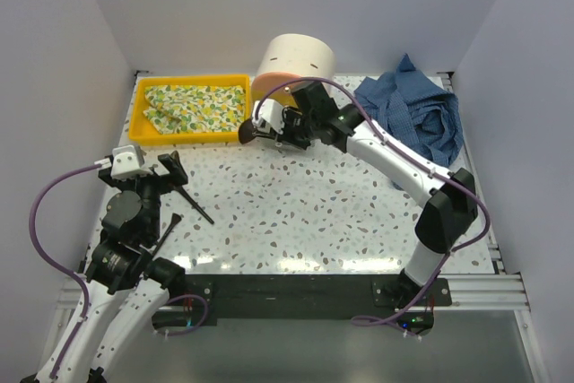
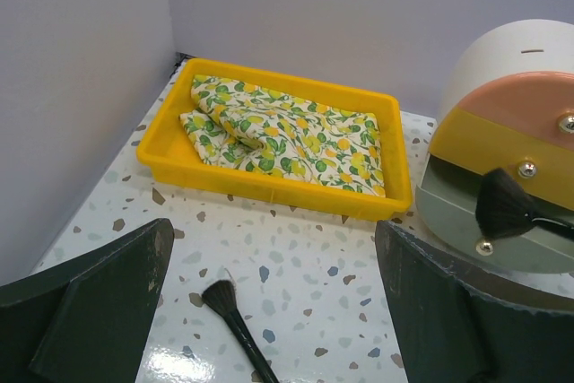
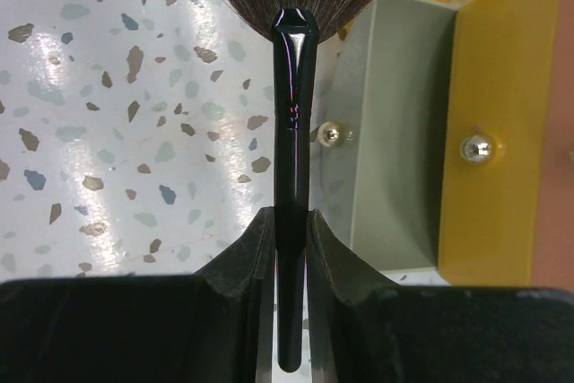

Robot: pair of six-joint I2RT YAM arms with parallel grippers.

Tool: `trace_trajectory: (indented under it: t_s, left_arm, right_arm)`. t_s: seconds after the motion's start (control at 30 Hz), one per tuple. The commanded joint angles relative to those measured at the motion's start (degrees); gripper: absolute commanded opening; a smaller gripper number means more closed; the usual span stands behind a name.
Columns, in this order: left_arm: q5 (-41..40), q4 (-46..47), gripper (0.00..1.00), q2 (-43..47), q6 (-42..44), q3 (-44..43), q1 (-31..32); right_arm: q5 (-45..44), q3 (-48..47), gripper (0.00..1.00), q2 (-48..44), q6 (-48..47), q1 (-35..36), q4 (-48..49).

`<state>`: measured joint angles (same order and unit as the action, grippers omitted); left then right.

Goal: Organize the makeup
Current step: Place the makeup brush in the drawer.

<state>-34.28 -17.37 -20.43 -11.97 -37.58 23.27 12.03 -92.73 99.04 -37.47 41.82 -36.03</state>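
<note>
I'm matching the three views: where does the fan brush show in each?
Top external: fan brush centre, beside the drawer unit.
Left wrist: right edge, against its drawers.
Right wrist: centre, clamped in the right gripper.
Shared landmark: the drawer unit.

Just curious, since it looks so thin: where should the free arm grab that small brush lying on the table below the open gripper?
Grip the brush by its handle, around the middle, coming straight down from above. It lies flat on the table, so no side approach gets under it. The open left gripper should probably straddle the thin handle crosswise, clear of the soft bristles.
</note>
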Motion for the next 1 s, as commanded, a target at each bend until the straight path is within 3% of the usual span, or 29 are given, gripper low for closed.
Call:
trace_trajectory:
  t_s: [0.0,0.5,0.73,0.83,0.97]
  left_arm:
    - [0.4,2.1,1.0,-0.1,-0.8,0.5,-0.2]
    - [0.2,1.9,1.0,-0.1,-0.7,0.4,-0.2]
    - [0.2,2.1,1.0,-0.3,-0.7,0.4,-0.2]
    - [0.2,1.9,1.0,-0.2,-0.7,0.4,-0.2]
    - [0.4,2.1,1.0,-0.2,-0.7,0.5,-0.2]
  right_arm:
    - [1.5,-5.6,0.0,1.1,-3.5,-1.2,-0.2]
    - [2.3,-16.5,0.0,11.5,-6.6,-5.0,-1.2]
    - [0.2,-16.8,0.0,14.9,-4.5,-7.3,1.4]
    - [-0.7,-16.0,0.03,16.0,-4.1,-8.4,2.5]
    - [-0.7,-15.2,0.17,17.9,-3.9,-10.0,3.3]
